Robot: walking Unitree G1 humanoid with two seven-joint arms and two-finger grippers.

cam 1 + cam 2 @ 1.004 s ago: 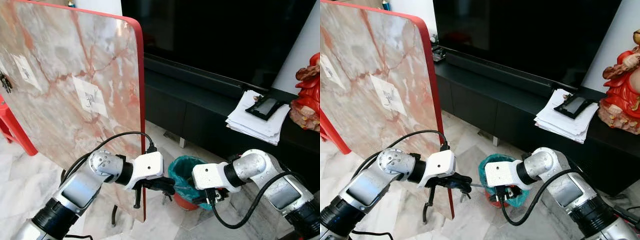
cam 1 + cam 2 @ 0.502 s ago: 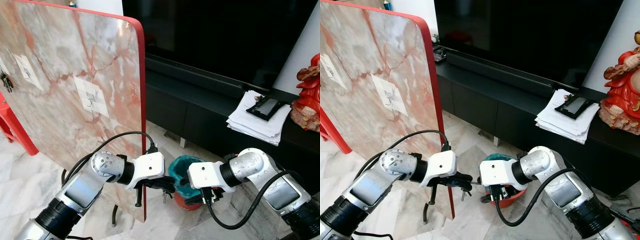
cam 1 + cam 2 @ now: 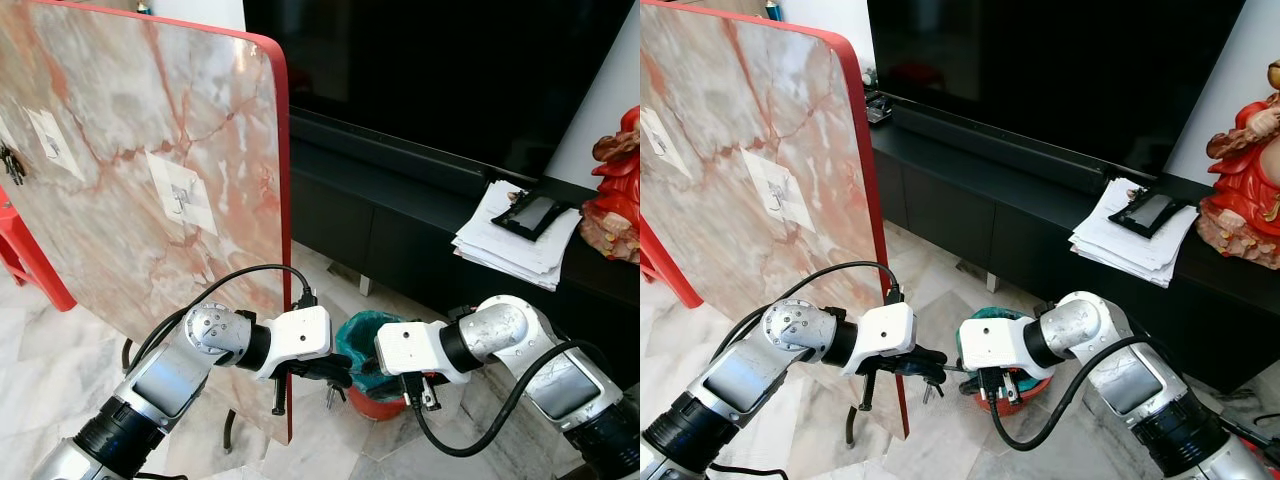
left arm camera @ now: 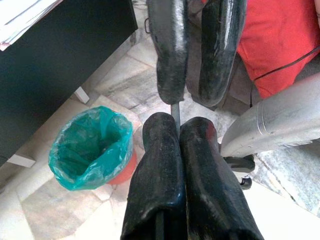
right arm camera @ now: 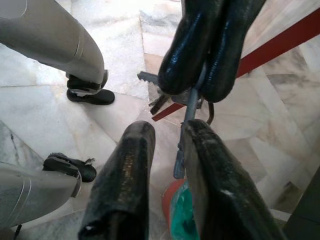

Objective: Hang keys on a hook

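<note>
Keys [image 5: 172, 102], metal, dangle from the pinching left gripper [image 5: 205, 82].

Home living room. Big dark TV [image 3: 440, 60] on a low black TV cabinet [image 3: 400, 220], stack of papers [image 3: 515, 240] and a red figurine [image 3: 612, 190] on top. White marble floor [image 3: 40, 350], small bin with a green bag [image 3: 372, 360], marble-pattern table [image 3: 130, 170] tipped on its side.

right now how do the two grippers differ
The left gripper is shut on the keys; the right gripper stands open beside them, gripping nothing. The left reaches in from beside the marble board, the right from the cabinet side. Both meet over the green bin.
</note>
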